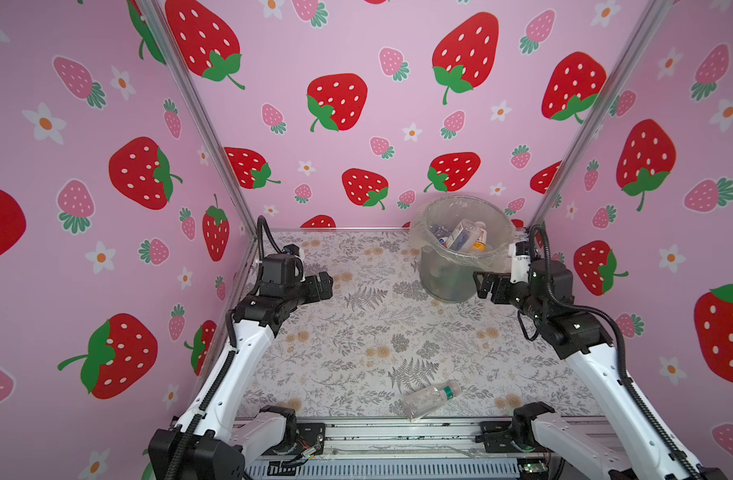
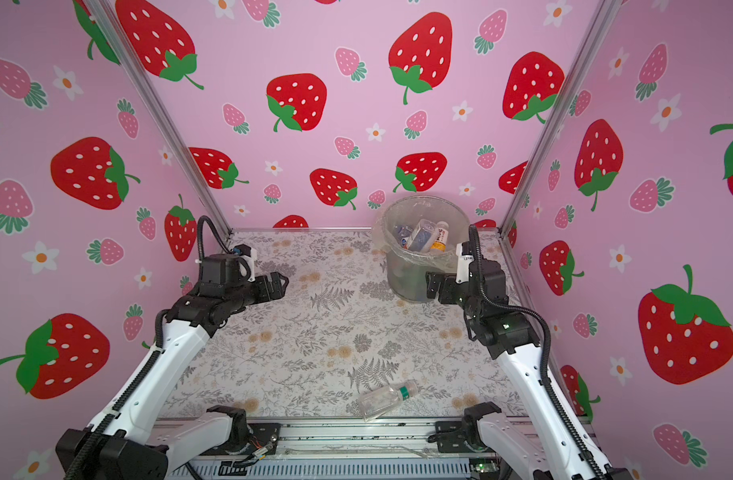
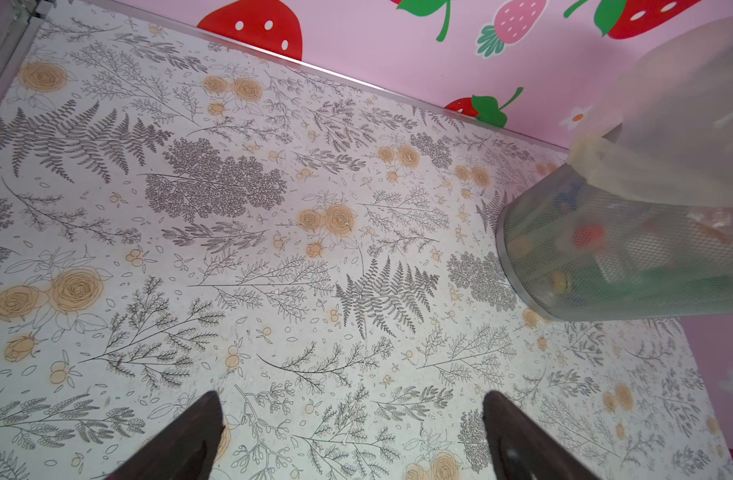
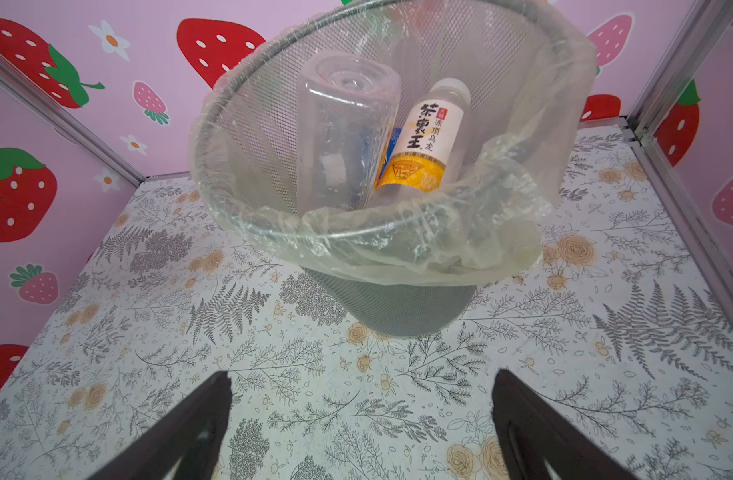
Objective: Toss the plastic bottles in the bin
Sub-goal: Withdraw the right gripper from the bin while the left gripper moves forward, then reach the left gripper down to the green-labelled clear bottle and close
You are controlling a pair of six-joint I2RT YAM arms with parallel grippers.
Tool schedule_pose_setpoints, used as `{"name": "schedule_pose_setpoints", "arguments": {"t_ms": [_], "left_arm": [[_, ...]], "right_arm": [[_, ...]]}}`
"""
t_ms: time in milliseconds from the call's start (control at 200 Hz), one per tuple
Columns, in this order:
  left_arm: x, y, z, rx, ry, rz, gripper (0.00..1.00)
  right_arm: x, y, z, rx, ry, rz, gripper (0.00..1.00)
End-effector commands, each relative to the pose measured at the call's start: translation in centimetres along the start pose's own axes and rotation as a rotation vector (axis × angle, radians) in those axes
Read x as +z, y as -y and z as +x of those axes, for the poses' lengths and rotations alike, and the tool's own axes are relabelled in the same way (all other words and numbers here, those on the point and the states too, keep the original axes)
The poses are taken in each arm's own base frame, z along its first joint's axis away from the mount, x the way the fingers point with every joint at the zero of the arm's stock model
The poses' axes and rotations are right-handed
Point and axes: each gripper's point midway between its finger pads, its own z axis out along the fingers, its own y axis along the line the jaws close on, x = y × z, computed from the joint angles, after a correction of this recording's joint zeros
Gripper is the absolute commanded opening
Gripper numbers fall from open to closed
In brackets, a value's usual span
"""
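On the left arm (image 1: 248,345), jaws are held wide apart, empty. One clear bottle (image 1: 429,400) is seen lying at the front edge of the table (image 1: 356,332), much nearer the arm bases than both jaws, long axis slanted, green cap rightward. Beside the bin (image 1: 443,274), jaws on the right arm (image 1: 597,374), judged nearer, are spread empty

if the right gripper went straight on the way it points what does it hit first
Probably the bin, standing directly ahead of the open right gripper with only bare table between; whether at the liner or the mesh wall is unclear.

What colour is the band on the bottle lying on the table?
Green; the bottle shows best in a top view.
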Motion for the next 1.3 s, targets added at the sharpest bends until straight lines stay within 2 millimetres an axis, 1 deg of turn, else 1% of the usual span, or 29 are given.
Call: {"name": "schedule_pose_setpoints", "arguments": {"t_ms": [0, 15, 25, 40, 155, 230, 430, 595, 695, 790, 910, 930, 1065, 1161, 1296], "left_arm": [[-0.8, 1.7, -1.5, 0.038, 0.04, 0.083, 0.99], [-0.8, 1.8, -1.5, 0.04, 0.04, 0.089, 0.99], [-0.8, 1.8, -1.5, 0.041, 0.042, 0.092, 0.99], [-0.8, 2.0, -1.4, 0.043, 0.039, 0.1, 0.99], [-0.9, 3.2, -1.4, 0.065, 0.042, 0.161, 0.99], [-1.0, 4.0, -1.0, 0.084, 0.034, 0.183, 0.99], [-1.2, 7.7, 0.9, 0.23, -0.009, 0.258, 0.99], [-2.0, 10.5, 2.0, 0.312, -0.018, 0.32, 0.99], [-2.5, 12.5, 3.1, 0.376, -0.037, 0.359, 0.99], [-2.9, 14.0, 4.5, 0.429, -0.072, 0.369, 0.99], [-3.0, 16.0, 7.0, 0.511, -0.113, 0.391, 0.99], [-2.8, 16.1, 7.3, 0.524, -0.112, 0.373, 0.99], [-2.2, 17.9, 10.2, 0.59, -0.16, 0.398, 0.99], [-1.7, 19.0, 11.8, 0.62, -0.192, 0.404, 0.99], [-1.7, 21.2, 14.2, 0.672, -0.231, 0.432, 0.99]], "right_arm": [[0.3, 0.4, 1.3, 0.03, -0.023, -0.001, 0.99], [0.4, 0.4, 1.4, 0.033, -0.026, 0.0, 0.99], [-0.1, 0.4, 1.2, 0.034, -0.008, -0.006, 0.99], [-0.3, 0.3, 1.2, 0.035, -0.002, -0.01, 0.99], [0.0, 0.5, 2.1, 0.048, -0.012, -0.014, 0.99], [0.1, 0.6, 2.6, 0.054, -0.021, -0.017, 0.99], [0.5, 1.5, 4.2, 0.072, -0.059, -0.001, 0.99], [1.1, 2.6, 5.9, 0.1, -0.09, 0.023, 0.99], [1.7, 3.2, 7.0, 0.122, -0.112, 0.025, 0.99], [1.9, 3.7, 7.7, 0.137, -0.121, 0.027, 0.99], [2.1, 4.2, 8.3, 0.153, -0.128, 0.03, 0.99], [2.1, 4.2, 8.3, 0.155, -0.128, 0.027, 0.99], [2.1, 4.3, 8.7, 0.163, -0.135, 0.02, 0.99], [2.0, 4.5, 8.9, 0.165, -0.133, 0.025, 0.99], [1.8, 4.7, 9.1, 0.165, -0.132, 0.033, 0.99]]}}
